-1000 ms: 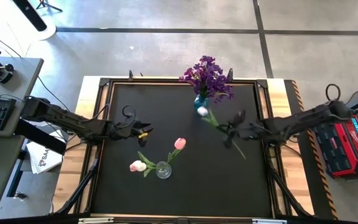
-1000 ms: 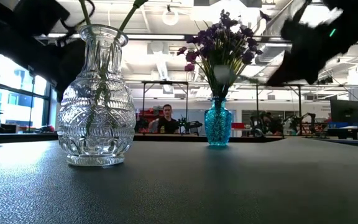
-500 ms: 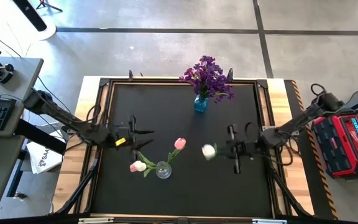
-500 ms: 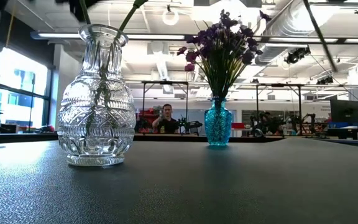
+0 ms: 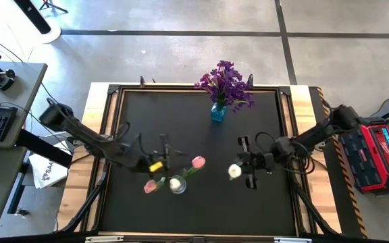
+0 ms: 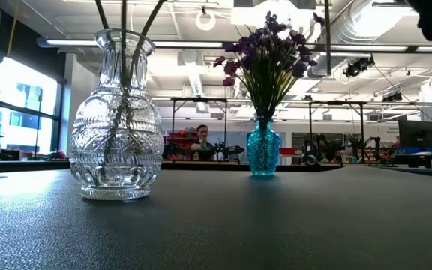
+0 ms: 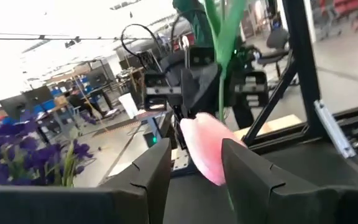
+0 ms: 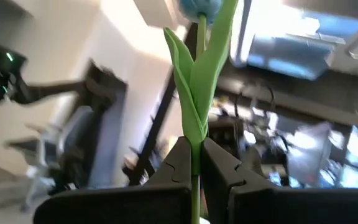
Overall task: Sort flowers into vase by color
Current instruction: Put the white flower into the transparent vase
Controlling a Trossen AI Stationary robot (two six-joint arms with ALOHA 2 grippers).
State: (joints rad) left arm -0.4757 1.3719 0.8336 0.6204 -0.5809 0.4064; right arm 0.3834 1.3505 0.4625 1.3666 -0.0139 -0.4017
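Gripping a white tulip by its green stem — right gripper pinched tight, right of the clear glass vase. Hovering beside that vase's pink tulips — left gripper, fingers parted, empty.

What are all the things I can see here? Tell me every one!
Clear glass vase: one, see-through, near the table's front middle.
Pink tulips: two, pink, standing in the clear vase.
Blue vase: one, turquoise, at the table's back middle.
Purple flowers: one bunch, purple, in the blue vase.
White tulips: two, white, one held above the table, right of the clear vase, one standing in the clear vase.
Table: one, black top.
Left gripper: open, beside the pink tulips.
Right gripper: jaws shut on one white tulip's stem.
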